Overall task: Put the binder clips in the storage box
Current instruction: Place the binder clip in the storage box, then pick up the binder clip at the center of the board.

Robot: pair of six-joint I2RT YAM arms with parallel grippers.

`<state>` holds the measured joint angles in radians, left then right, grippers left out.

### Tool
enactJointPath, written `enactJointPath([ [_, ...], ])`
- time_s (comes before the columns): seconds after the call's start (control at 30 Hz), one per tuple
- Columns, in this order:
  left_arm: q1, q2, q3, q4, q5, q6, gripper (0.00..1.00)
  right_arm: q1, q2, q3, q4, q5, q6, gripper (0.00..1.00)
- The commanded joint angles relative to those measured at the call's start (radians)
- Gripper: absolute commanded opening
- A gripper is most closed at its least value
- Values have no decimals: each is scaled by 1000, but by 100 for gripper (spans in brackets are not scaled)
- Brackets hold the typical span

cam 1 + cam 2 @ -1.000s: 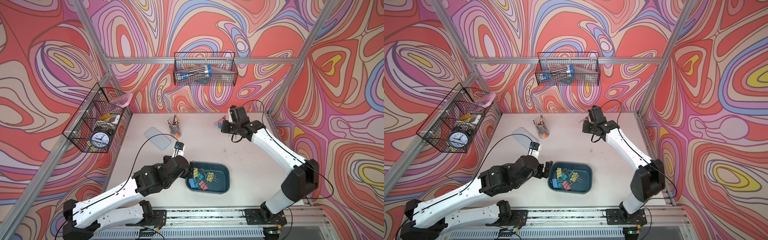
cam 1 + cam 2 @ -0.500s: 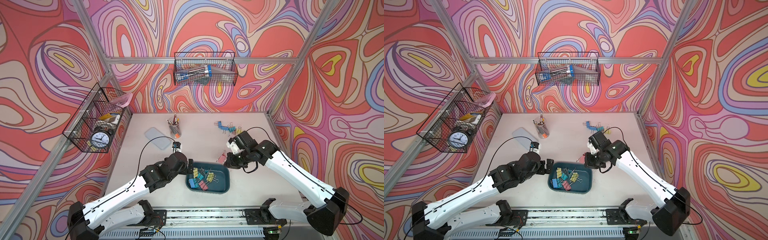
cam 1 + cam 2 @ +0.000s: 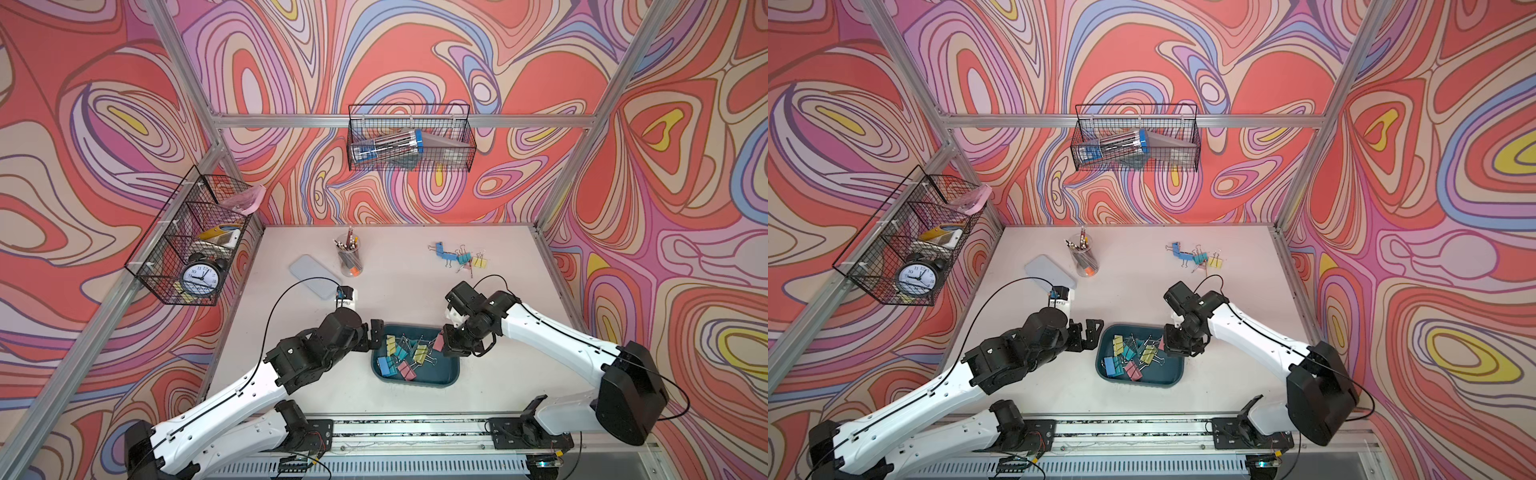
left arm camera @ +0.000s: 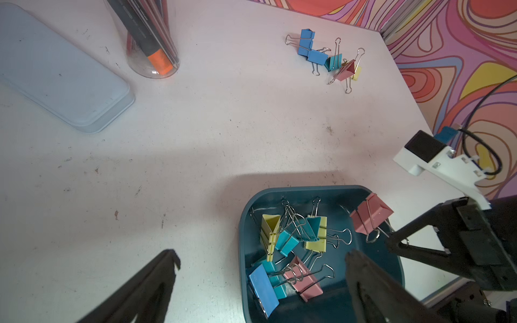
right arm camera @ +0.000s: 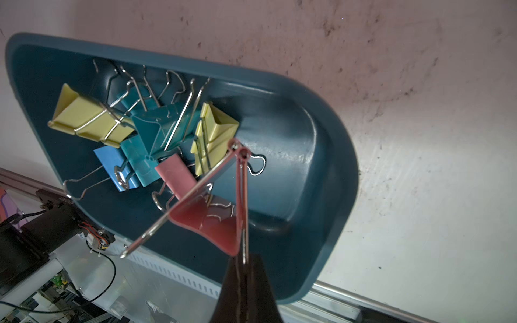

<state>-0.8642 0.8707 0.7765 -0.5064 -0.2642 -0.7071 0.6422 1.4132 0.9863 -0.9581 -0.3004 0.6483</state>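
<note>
Right gripper (image 5: 242, 261) pressed together, pinching wire handle of pink clip (image 5: 212, 223), which hangs over right end of box (image 3: 441, 372). Box on bench (image 3: 407, 299) near front edge, holds clip pile (image 3: 405, 353). Left gripper (image 3: 1086, 332) spread, beside box's left end. Loose clips (image 3: 457, 257) at far right of bench.

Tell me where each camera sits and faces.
Top views: overhead at the front, looking down on the pale table; left arm, right arm show.
Left wrist: faces across the dark teal plastic storage box toward loose binder clips; open left gripper shows.
Right wrist: looks down the shut right gripper, holding a pink metal binder clip over the box.
Shared: all show box and pink clip.
</note>
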Motion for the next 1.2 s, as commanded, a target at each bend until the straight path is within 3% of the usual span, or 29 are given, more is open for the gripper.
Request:
enactJointPath([
  [0.0,5,-4,7,-13,-7,21,99,4,20,-39,74,32,20,0],
  [0.13,4,-2,6,-20,-16,23,99,4,8,-69,85,33,31,4],
  [0.27,5,0,-2,-10,-17,21,99,4,-6,-66,71,33,30,16],
  [0.47,5,4,8,-16,-21,27,99,5,-60,45,9,147,36,21],
  [0.67,5,-19,12,-27,-60,59,99,2,-93,214,28,431,20,23],
  [0.8,4,-27,14,-27,-67,72,99,-42,-30,306,119,611,-12,24],
  [0.97,6,-40,17,-56,-69,71,99,-147,127,383,280,610,-48,25],
  [1.1,4,-57,11,-79,-67,64,99,-266,249,401,440,456,105,27],
  [1.17,4,-64,9,-86,-66,60,99,-287,307,412,513,445,171,30],
])
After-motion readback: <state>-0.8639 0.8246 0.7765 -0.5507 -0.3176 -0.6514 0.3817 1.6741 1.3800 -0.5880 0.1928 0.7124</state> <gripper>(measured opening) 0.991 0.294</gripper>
